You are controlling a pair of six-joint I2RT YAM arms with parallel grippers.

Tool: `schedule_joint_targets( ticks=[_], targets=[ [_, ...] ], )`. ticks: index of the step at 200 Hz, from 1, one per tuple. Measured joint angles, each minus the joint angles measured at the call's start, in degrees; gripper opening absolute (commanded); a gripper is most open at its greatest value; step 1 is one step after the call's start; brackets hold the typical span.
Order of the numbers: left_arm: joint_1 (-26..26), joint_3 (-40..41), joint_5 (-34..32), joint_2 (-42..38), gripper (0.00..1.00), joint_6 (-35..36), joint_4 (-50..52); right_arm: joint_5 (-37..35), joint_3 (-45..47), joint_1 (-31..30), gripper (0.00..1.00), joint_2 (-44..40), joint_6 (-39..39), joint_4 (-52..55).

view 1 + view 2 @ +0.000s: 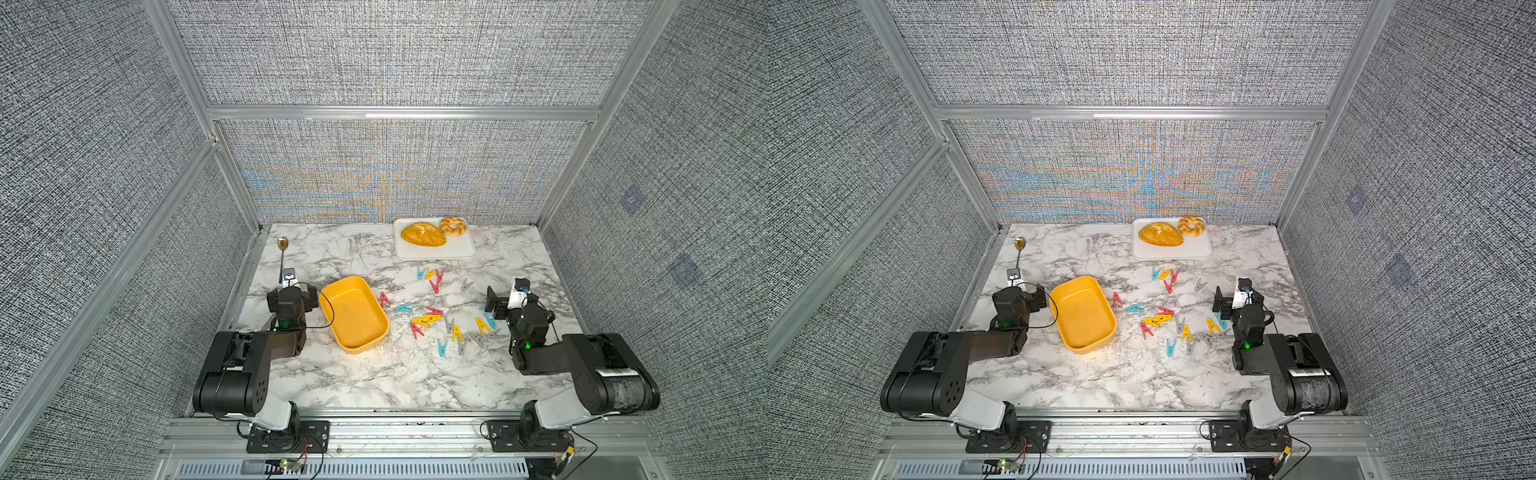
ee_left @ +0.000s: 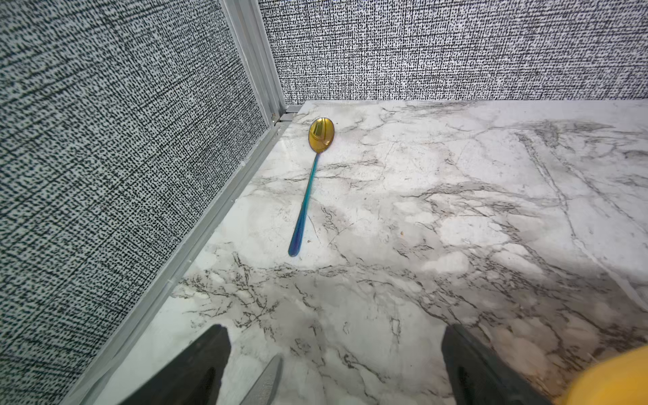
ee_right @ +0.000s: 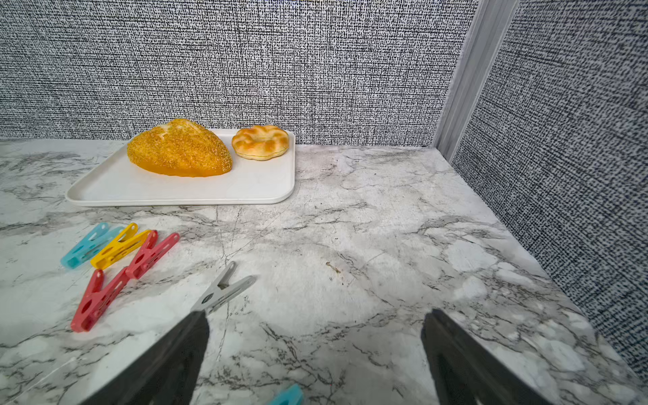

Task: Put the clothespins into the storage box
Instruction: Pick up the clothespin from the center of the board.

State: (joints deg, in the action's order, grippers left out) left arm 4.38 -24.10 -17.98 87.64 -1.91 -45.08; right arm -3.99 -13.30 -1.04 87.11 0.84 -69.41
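The yellow storage box (image 1: 353,316) (image 1: 1082,314) lies empty left of the table's middle. Several clothespins lie loose to its right: a group by the tray (image 1: 431,277) (image 3: 119,245), a central heap (image 1: 426,320) (image 1: 1156,321), and more (image 1: 484,325) beside my right arm. My left gripper (image 1: 291,291) (image 2: 335,331) hangs open just left of the box, whose corner (image 2: 613,378) shows at the edge of the left wrist view. My right gripper (image 1: 509,293) (image 3: 317,315) is open over bare marble. A grey clothespin (image 3: 224,291) lies by one fingertip, a teal one (image 3: 287,396) under the wrist.
A white tray (image 1: 457,249) (image 3: 245,186) at the back holds a bread loaf (image 1: 423,235) and a ring-shaped pastry (image 1: 453,226). A gold and blue spoon (image 1: 283,249) (image 2: 312,182) lies along the left wall. Fabric walls with metal rails close in three sides.
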Motion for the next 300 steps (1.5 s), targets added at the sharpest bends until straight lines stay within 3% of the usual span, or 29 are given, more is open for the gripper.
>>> schedule_joint_targets(
  ticks=[160, 189, 219, 232, 245, 263, 280, 300],
  targets=[
    [-0.02, -0.04, -0.15, -1.07, 0.99, -0.02, 0.5, 1.46, -0.22, 1.01, 0.99, -0.68, -0.09, 0.81],
    [-0.02, -10.88, -3.48, -9.18, 0.99, -2.71, 17.03, 1.09, -6.16, 0.59, 0.99, -10.97, -0.98, 11.85],
    [0.02, -21.27, -5.2, -17.99, 0.99, -9.57, 34.4, -2.4, -16.2, 0.79, 0.99, -20.81, -11.1, 27.15],
    [0.02, -25.22, -5.22, -21.0, 0.92, -14.4, 41.79, -1.75, -20.17, 2.14, 0.87, -22.43, -16.65, 33.9],
    [0.0, -29.77, -1.75, -23.67, 0.76, -19.47, 49.42, 2.01, -24.7, 3.37, 0.75, -22.43, -20.79, 41.22],
    [0.57, -34.82, 7.85, -25.64, 0.6, -24.11, 58.34, 9.9, -30.58, 1.51, 0.67, -21.09, -23.39, 49.16],
    [2.56, -35.32, 15.76, -27.19, 0.54, -27.93, 66.75, 14.38, -35.69, -4.24, 0.64, -19.3, -23.58, 56.76],
    [6.1, -29.64, 22.34, -32.04, 0.51, -32.2, 75.67, 16.41, -40.41, -13.86, 0.6, -16.46, -21.88, 63.76]
  ],
)
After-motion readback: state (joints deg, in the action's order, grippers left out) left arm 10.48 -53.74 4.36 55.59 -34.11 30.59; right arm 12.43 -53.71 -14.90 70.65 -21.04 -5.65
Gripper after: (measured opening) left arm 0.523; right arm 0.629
